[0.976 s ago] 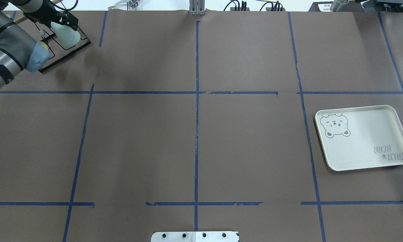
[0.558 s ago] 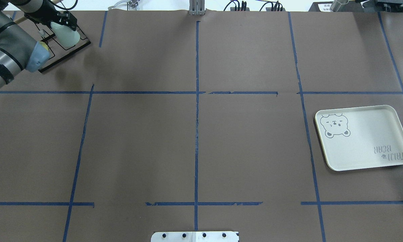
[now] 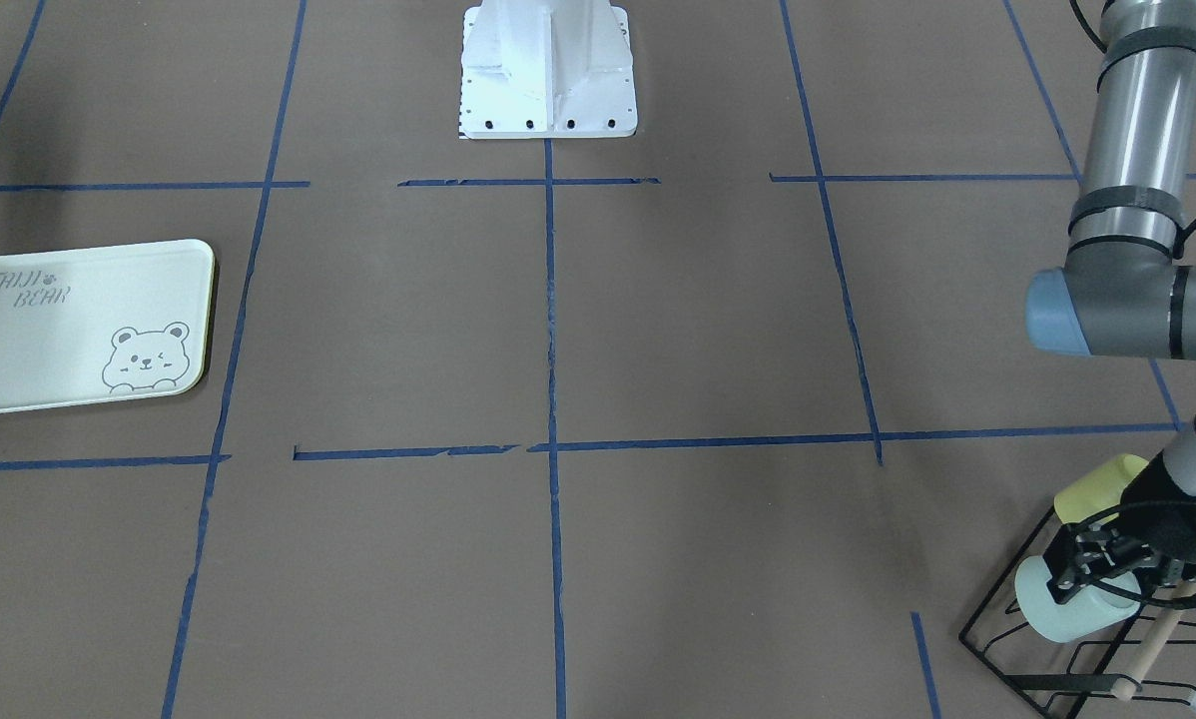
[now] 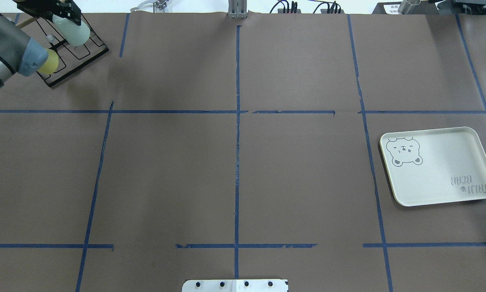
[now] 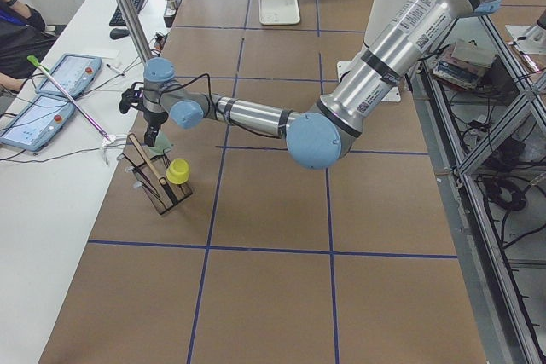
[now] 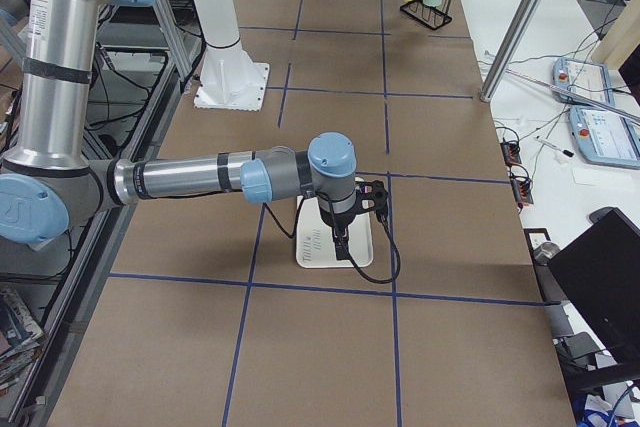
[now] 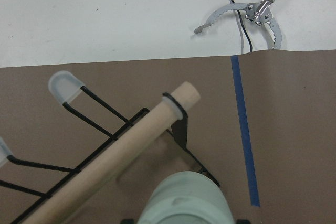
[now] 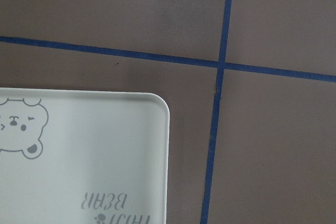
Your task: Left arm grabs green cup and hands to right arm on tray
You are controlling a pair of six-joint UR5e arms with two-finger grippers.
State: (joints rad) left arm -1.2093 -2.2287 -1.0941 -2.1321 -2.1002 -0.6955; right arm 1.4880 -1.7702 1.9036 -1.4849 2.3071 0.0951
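Observation:
The green cup (image 4: 77, 35) is held by my left gripper (image 4: 64, 18) at the table's far left corner, above a black wire rack (image 4: 87, 54). The front-facing view shows the gripper (image 3: 1092, 579) shut on the cup (image 3: 1055, 614), which lies tilted on its side. The left wrist view shows the cup's base (image 7: 184, 203) at its bottom edge. The tray (image 4: 437, 166) lies flat at the right with nothing on it. My right gripper (image 6: 340, 237) hangs just above the tray (image 6: 312, 242); I cannot tell whether it is open or shut. The right wrist view shows only the tray's corner (image 8: 79, 156).
A yellow cup (image 4: 48, 61) sits on the rack beside the green one, also seen in the front-facing view (image 3: 1097, 486). A wooden dowel (image 7: 115, 150) runs along the rack's top. Blue tape lines cross the brown table. The table's far edge is close behind the rack.
My left gripper has closed on the green cup. My left arm has shifted and uncovered the yellow cup. The tray has not moved.

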